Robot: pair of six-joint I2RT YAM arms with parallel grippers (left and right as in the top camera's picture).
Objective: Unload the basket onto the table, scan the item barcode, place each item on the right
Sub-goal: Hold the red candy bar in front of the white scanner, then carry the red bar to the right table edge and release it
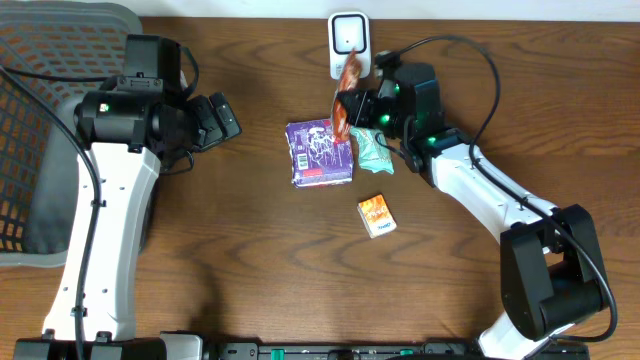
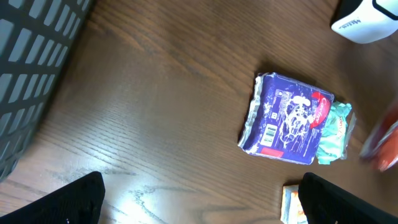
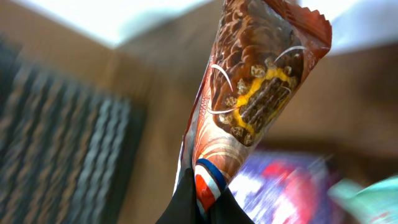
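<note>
**Holding the snack wrapper up at the scanner**

Starting nearest the arm bases: finding a small orange box (image 1: 375, 215) lying flat on the tabletop (image 1: 250, 260), alone and apart from the other packets.

Going a little farther in: meeting a purple packet (image 1: 320, 152) lying flat, with a white barcode patch facing up near one edge. Noting a pale teal pouch (image 1: 378, 150) touching its right side.

Looking left at about the same depth: hanging the left tool (image 1: 222, 118) over bare wood, well apart from the purple packet, jaws spread wide and gripping nothing. Showing its two dark fingers (image 2: 74, 199) at the lower corners of the left wrist view, with the purple packet lying beyond them. Passing a dark mesh basket (image 1: 40, 120) along the left edge of the scene, behind the left arm.

Going farther again, just past the teal pouch: pinching the lower end of a red-brown snack wrapper (image 1: 345, 95) in the right tool (image 1: 356, 108), jaws closed tight on it. Holding it clear of the tabletop, rising up from the fingers in the right wrist view, chocolate pieces printed on the visible face. Finding no way to tell where its barcode is.

Ending farthest out: reaching a white scanner (image 1: 348, 40) standing at the far edge of the tabletop, with the wrapper's upper end overlapping its lower part in the overhead view.
</note>
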